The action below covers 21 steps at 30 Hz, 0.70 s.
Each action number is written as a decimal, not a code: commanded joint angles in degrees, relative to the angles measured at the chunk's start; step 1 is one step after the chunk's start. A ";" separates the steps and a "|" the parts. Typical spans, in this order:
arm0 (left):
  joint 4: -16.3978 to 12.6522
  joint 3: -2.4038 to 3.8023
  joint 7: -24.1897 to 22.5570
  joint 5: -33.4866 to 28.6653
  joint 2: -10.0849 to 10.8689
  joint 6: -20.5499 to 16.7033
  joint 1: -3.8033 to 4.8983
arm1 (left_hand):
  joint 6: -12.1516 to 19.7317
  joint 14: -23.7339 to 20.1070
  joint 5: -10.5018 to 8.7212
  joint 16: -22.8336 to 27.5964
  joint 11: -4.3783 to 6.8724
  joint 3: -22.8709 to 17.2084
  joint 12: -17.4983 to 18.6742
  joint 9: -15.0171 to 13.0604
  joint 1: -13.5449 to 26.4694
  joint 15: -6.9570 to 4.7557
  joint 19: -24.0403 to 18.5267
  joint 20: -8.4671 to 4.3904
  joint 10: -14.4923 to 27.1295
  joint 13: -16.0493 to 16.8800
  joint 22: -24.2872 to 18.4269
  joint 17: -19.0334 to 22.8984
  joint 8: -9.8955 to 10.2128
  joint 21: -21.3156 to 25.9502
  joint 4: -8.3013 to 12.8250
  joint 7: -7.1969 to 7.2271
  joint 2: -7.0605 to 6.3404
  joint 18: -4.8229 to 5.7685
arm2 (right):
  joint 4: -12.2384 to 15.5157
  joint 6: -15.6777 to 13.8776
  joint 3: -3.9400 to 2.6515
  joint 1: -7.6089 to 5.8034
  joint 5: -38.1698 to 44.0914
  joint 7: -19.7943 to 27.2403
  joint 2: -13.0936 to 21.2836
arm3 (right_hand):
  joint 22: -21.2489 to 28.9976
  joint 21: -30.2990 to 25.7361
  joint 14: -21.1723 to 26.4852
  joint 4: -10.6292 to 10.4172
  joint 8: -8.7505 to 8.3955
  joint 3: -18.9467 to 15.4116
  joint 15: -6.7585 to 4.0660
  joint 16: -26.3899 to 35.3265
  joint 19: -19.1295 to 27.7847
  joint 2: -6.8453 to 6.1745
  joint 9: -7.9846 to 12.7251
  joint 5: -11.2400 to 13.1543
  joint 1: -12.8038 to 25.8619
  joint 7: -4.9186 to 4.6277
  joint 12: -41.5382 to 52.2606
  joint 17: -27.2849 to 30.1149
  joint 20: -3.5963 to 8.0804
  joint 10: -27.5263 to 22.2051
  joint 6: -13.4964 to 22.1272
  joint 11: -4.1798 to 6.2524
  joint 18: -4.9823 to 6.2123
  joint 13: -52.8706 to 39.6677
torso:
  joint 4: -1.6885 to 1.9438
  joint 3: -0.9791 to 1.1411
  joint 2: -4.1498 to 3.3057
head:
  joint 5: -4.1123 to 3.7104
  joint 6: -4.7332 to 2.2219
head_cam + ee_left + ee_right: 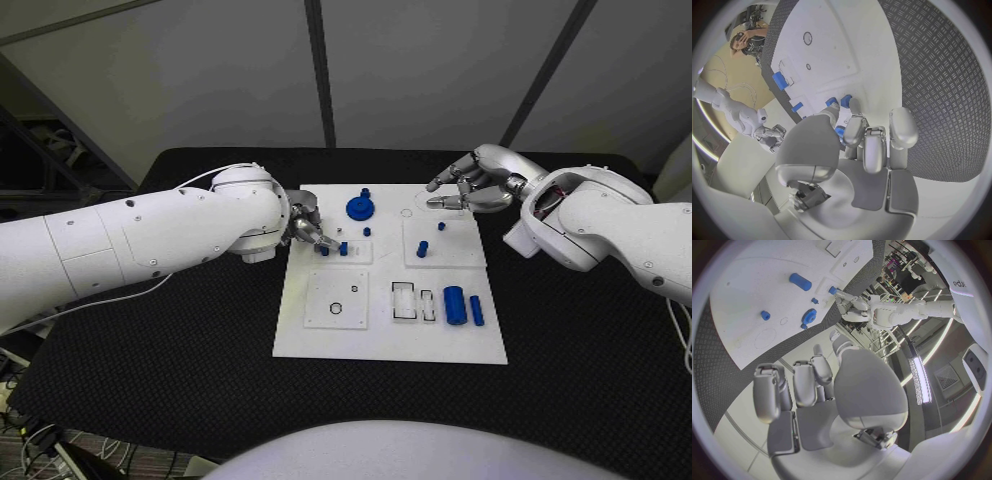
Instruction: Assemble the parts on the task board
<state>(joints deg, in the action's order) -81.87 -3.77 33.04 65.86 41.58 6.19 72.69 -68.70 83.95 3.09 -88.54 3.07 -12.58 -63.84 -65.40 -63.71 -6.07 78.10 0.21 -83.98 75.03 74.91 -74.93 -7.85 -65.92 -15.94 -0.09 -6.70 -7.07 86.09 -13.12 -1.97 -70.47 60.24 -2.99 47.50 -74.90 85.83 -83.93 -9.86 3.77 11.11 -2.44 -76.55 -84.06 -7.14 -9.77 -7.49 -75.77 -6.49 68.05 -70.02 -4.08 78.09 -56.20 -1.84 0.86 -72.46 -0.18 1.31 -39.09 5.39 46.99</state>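
Black table (173, 360) with the white task board (389, 335) lying flat at its centre. Left arm (130, 235) comes in over the table's left side; right arm (620, 225) over the right.

Left hand (307, 232) sits at the board's left edge, fingers down on the small raised plate there, touching or pinching a short blue peg (323, 250); a second blue peg (343, 247) stands just beside it. In the left wrist view the fingertips (853, 127) close around the blue pieces (839, 102), so the hand looks clamped on one, though the exact contact is partly hidden.

Right hand (469, 185) hovers over the board's far right corner, fingers curled partway and apart, nothing in them; the right wrist view shows the fingers (804, 385) bare above the board.

On the board: blue round gear-like disc with a knob (361, 208) near the far edge, small blue peg (366, 231) below it, upright blue pin (423, 249) on the right raised plate, tiny blue piece (440, 226) near it. Near side: blue cylinder (454, 304) lying flat, slim blue bar (476, 310) just beside it, rectangular slots (405, 301) to their left, square plate with a round hole (336, 300) further left.
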 commanded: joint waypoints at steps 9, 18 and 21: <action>-0.04 0.06 0.19 -0.17 0.50 -0.60 0.04 | -0.43 5.29 -0.31 0.09 0.20 0.11 0.24 -0.12 -0.52 -0.47 0.26 -0.15 -4.26 9.62 3.42 -11.89 0.27 0.30 -0.67 -0.07 -0.37 1.66 | 0.07 0.09 -0.03 -0.10 0.11 0.51 0.03 | -10.10 -0.31 -1.81 -0.33 0.05 0.12 -0.20 0.30 -2.85 0.51 -0.06 -0.17 0.09 -0.02 0.32 -0.04 0.34 0.17 -0.34 0.13 0.49 -0.01 | 0.03 0.02 0.02 | -0.07 -0.04; -0.20 1.74 -1.40 -0.81 1.65 -4.92 0.03 | 0.92 4.80 -0.32 1.08 0.03 0.50 3.58 0.29 -0.72 -0.15 -0.77 0.04 -3.64 8.99 2.43 -9.98 1.31 2.44 -0.84 -0.46 -0.90 1.27 | 0.05 0.05 -0.03 -0.10 0.11 0.56 0.06 | -10.10 -0.31 -1.81 -0.33 0.05 0.12 -0.20 0.30 -2.85 0.51 -0.06 -0.17 0.09 -0.02 0.32 -0.04 0.34 0.17 -0.34 0.13 0.49 -0.01 | 0.06 0.00 0.01 | -0.17 -0.36; -0.10 2.57 -3.22 -2.86 1.98 -8.61 0.03 | 2.32 3.81 -0.28 3.02 -0.51 1.69 15.69 0.90 -0.14 0.32 -2.47 0.36 -1.67 6.41 0.82 -6.54 2.47 5.87 -0.89 -1.10 -2.30 0.64 | 0.02 0.03 -0.03 -0.09 0.11 0.58 0.04 | -10.10 -0.31 -1.81 -0.33 0.05 0.12 -0.20 0.30 -2.85 0.51 -0.06 -0.17 0.09 -0.02 0.32 -0.04 0.34 0.17 -0.34 0.13 0.49 -0.01 | 0.06 0.03 0.05 | -0.16 -0.49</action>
<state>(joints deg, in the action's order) -81.95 -1.30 32.36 65.19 43.46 2.94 72.64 -66.58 83.95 3.09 -85.70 2.98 -11.05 -49.54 -64.56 -63.67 -6.06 75.74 0.52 -84.06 75.03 74.91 -74.93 -5.51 -60.28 -16.88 -1.15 -8.57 -7.07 86.05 -13.12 -1.97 -70.47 60.25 -2.99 47.54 -74.90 85.83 -83.93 -9.86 3.77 11.11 -2.44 -76.55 -84.06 -7.14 -9.76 -7.49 -75.77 -6.49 68.05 -70.02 -4.08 78.09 -56.20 -1.84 0.86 -72.46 -0.14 1.32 -39.06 5.23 46.56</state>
